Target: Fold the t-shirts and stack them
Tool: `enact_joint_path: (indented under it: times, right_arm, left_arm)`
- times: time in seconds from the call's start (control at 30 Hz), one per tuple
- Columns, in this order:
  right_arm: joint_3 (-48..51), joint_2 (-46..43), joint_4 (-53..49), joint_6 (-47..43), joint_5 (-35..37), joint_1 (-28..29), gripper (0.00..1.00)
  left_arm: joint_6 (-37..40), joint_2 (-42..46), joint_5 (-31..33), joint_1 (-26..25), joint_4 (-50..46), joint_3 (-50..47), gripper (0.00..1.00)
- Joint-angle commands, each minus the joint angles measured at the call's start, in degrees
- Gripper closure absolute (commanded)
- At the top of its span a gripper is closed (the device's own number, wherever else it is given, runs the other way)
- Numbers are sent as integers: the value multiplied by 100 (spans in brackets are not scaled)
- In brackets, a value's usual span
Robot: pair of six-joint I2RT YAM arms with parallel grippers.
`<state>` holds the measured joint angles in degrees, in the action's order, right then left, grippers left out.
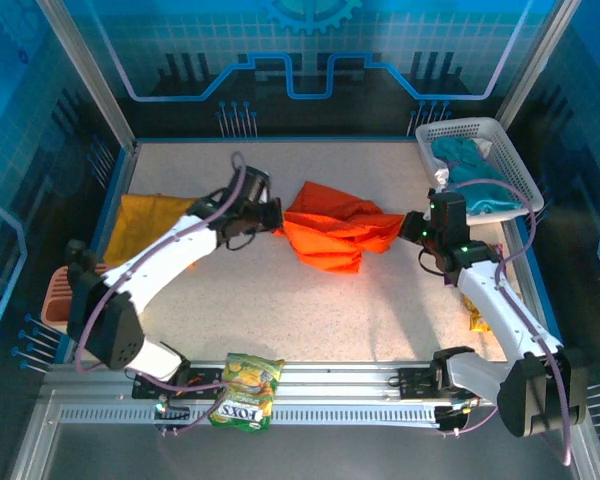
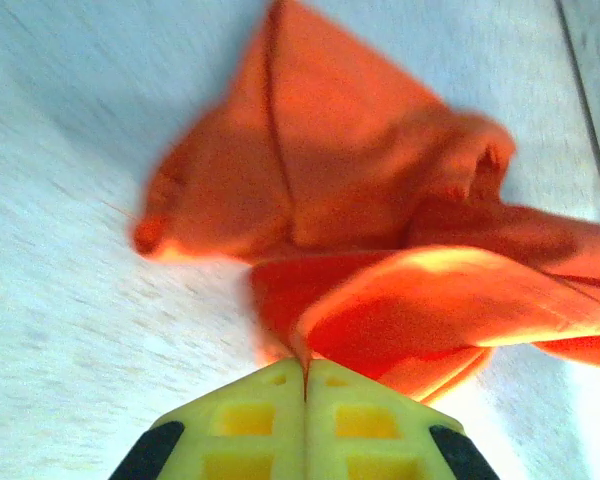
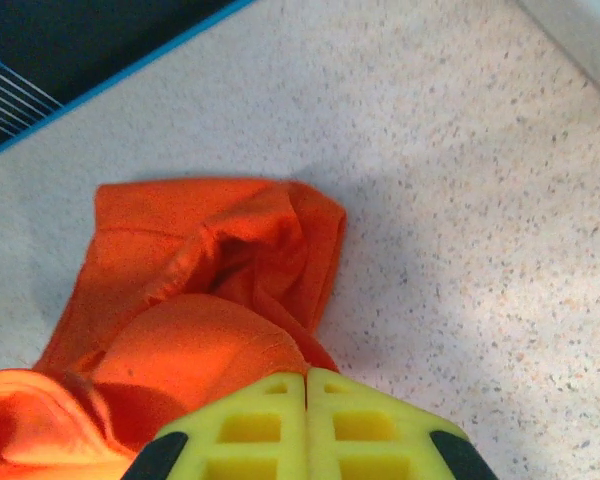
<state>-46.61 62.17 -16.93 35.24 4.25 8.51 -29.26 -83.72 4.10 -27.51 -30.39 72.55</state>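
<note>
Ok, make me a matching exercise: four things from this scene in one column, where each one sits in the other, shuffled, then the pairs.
1 orange t-shirt
2 mustard-yellow t-shirt
3 snack bag
4 white basket

A far right corner
B on the front rail
C middle of the table
D far left edge

Pairs: 1-C, 2-D, 3-B, 4-A

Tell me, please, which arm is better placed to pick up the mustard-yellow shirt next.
Left, probably: the mustard-yellow shirt lies at far left, near the left gripper; the right gripper is beyond the orange shirt, farther away.
</note>
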Motion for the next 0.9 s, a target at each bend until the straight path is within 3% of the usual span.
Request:
enact_joint_path:
  times: [0.0, 0.33, 0.6, 0.87]
  right_arm:
    - [-334, -379, -122, -88, 39, -225, 100]
    - [-872, -882, -95, -68, 207, -589, 100]
    - [-1168, -610, 0, -185, -221, -634, 100]
    - [-1712, -106, 524, 119, -912, -501, 100]
  left_arm:
    - [969, 453, 1011, 204, -1222, 668, 100]
    - [1852, 770, 1907, 658, -1752, 2120, 100]
    - [2269, 653, 1883, 659, -1413, 2619, 100]
    - [2962, -737, 2353, 659, -2233, 5990, 100]
